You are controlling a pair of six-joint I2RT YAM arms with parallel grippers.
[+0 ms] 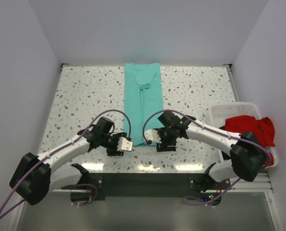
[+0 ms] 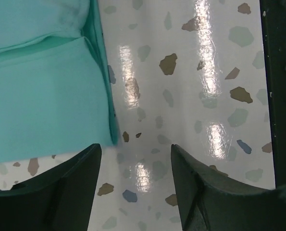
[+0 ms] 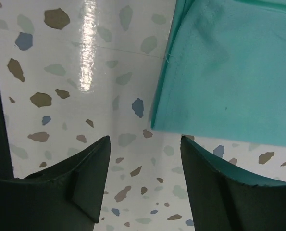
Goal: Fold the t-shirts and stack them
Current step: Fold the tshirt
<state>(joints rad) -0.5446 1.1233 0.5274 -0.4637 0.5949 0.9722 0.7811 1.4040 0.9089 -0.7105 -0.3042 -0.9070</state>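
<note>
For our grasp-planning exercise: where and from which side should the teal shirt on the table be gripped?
Probably the near hem corners, from the arms' side: the teal shirt lies flat as a long strip, and the open left claw and right claw each sit beside a corner.

In the top view the near end of the teal shirt [image 1: 143,96] is partly covered by the left gripper [image 1: 128,144] and the right gripper [image 1: 150,136], so its near corners do not show there. The red shirt [image 1: 251,126] is a crumpled heap in the basket [image 1: 229,108], and its outline cannot be made out. The right arm [image 1: 246,154] hides its near part and the basket's near left corner.

In the left wrist view the teal shirt [image 2: 42,96] runs off the left and top edges. In the right wrist view the teal shirt [image 3: 229,72] runs off the top and right edges, and one finger [image 3: 219,187] covers a little of its hem. The bottom edge cuts off the fingers in both wrist views.
</note>
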